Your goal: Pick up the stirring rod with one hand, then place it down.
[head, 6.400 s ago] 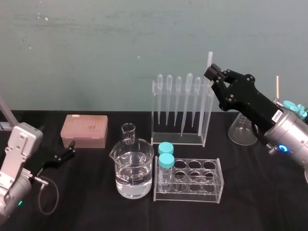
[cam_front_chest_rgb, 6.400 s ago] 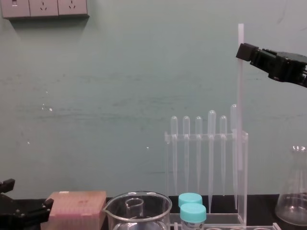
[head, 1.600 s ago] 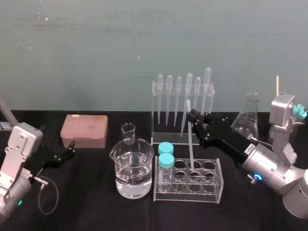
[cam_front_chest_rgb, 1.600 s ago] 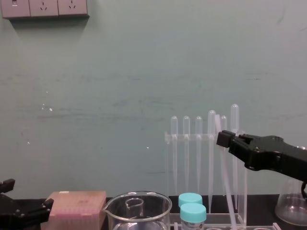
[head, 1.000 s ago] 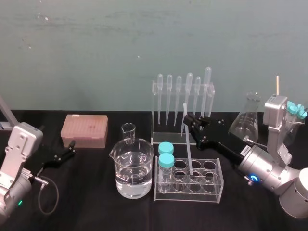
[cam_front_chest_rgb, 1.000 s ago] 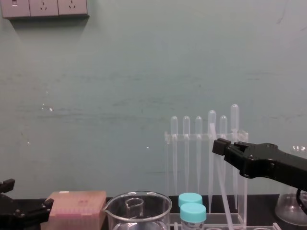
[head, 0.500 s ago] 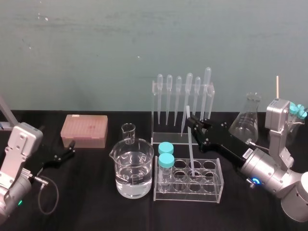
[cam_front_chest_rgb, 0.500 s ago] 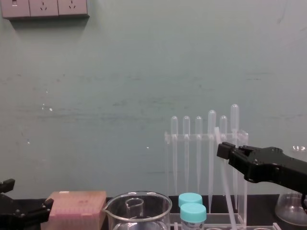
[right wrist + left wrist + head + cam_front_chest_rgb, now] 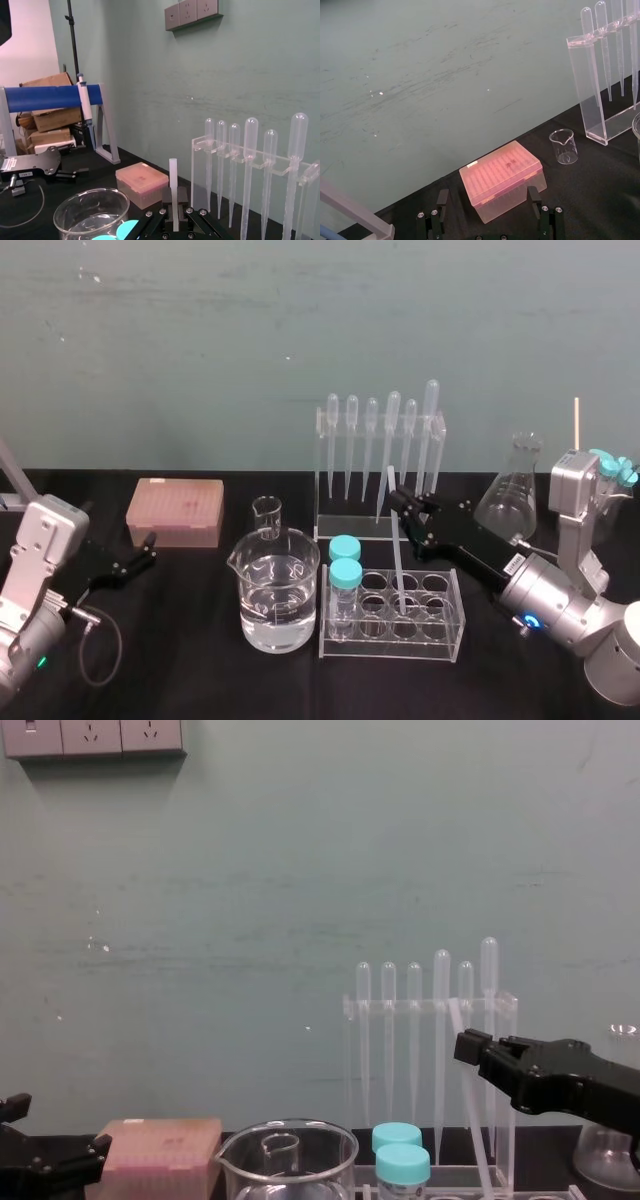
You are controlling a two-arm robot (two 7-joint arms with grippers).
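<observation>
Down from its high spot beside the pipette stand, the right claw now sits low behind the test tube rack, closed on the stirring rod. It pinches the rod near its upper end. The rod leans slightly, its lower end down in one of the rack's holes. At the table's left side the left claw lies parked, fingers apart.

On the black counter, a large beaker of clear liquid — small beaker just behind. Pink box left; two teal-capped vials in the tube rack; pipette stand behind; flask right.
</observation>
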